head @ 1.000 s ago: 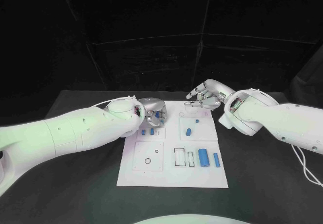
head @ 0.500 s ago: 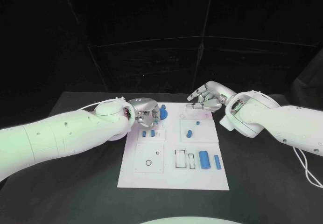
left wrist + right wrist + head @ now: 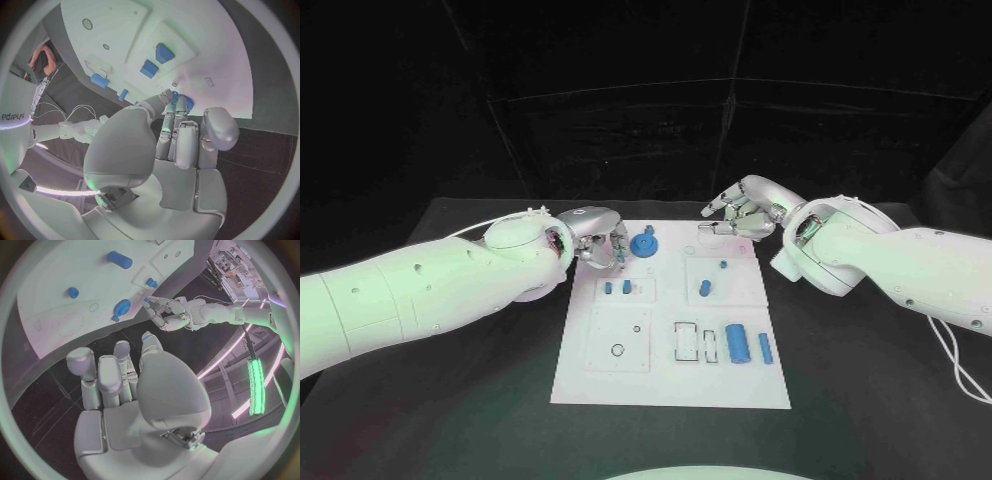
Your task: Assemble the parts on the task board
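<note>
The task board [image 3: 668, 385] lies mid-table [image 3: 459, 400], with bare black table on every side. At its far edge the left hand [image 3: 606, 245] is just left of a round blue part [image 3: 643, 243]; the left wrist view shows fingertips [image 3: 177, 100] partly hiding it. The right hand [image 3: 744, 208] hovers over the far right corner, fingers loosely curled, holding nothing.
</note>
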Robot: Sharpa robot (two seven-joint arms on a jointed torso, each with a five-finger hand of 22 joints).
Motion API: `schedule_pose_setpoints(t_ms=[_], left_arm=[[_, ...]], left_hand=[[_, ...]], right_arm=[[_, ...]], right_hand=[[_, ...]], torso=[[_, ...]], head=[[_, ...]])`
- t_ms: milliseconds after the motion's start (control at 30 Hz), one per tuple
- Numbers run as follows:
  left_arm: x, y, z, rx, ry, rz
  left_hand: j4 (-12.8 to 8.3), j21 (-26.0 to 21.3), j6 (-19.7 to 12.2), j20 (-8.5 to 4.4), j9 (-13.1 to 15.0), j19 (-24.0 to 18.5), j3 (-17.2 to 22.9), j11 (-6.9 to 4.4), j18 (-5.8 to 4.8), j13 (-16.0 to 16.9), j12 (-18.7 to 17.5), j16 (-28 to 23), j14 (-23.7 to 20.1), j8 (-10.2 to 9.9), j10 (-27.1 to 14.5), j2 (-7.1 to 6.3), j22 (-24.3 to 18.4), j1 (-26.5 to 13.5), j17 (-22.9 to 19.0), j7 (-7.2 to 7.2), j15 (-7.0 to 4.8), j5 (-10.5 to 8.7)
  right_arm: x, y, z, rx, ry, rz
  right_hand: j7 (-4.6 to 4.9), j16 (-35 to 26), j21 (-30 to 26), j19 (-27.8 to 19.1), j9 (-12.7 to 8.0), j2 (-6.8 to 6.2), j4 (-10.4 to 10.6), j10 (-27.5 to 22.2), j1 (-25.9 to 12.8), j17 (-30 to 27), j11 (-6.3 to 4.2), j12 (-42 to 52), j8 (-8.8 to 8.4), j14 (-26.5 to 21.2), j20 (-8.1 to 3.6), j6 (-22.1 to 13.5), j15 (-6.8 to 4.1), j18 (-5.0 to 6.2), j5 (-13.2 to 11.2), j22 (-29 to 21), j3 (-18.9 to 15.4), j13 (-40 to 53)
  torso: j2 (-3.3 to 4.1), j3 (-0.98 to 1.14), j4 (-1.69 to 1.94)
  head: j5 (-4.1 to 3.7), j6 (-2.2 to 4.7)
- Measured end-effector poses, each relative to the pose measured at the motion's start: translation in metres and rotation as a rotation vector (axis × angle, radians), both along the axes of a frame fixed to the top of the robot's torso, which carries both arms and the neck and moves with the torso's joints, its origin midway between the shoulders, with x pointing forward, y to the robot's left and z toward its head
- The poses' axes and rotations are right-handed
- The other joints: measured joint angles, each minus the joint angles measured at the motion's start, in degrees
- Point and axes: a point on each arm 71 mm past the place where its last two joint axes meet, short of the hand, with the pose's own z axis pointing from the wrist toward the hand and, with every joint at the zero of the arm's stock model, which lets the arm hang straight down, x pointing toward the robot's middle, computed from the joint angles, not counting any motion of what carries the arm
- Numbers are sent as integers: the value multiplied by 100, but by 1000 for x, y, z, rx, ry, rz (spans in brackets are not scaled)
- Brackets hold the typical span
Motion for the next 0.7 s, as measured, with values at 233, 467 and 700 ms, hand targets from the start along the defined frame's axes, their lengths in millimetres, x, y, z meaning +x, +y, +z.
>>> schedule_pose_setpoints(t_ms=[233,467,700], left_arm=[[3,4,-2,15,13,13],[4,1,-4,30,33,9],[5,-3,-6,41,48,1]], left_hand=[[0,0,0,0,-5,0,0,-15,2,-10,-27,0,0,-21,15,-22,0,-22,-17,0,0,-1],[0,0,0,0,-5,0,0,-18,3,-12,-27,0,0,-21,18,-37,-1,-37,-30,0,0,-1],[0,0,0,0,-5,0,0,-18,4,-14,-27,0,0,-42,18,-38,6,-37,-36,0,0,-1]], right_arm=[[0,0,0,0,0,0],[0,0,0,0,0,0],[0,0,0,0,0,1]], right_hand=[[0,0,0,0,-1,0,0,0,0,0,0,0,0,0,0,0,0,0,0,0,0,0],[0,0,0,0,-1,0,0,0,0,-1,0,0,0,0,0,0,0,0,0,0,0,0],[0,0,0,0,-1,0,0,0,0,-1,0,0,0,0,0,0,0,0,0,0,0,-1]], torso=[[1,5,-2],[2,7,-2],[2,5,-4]], head=[[1,-19],[-4,-29],[-3,-40]])
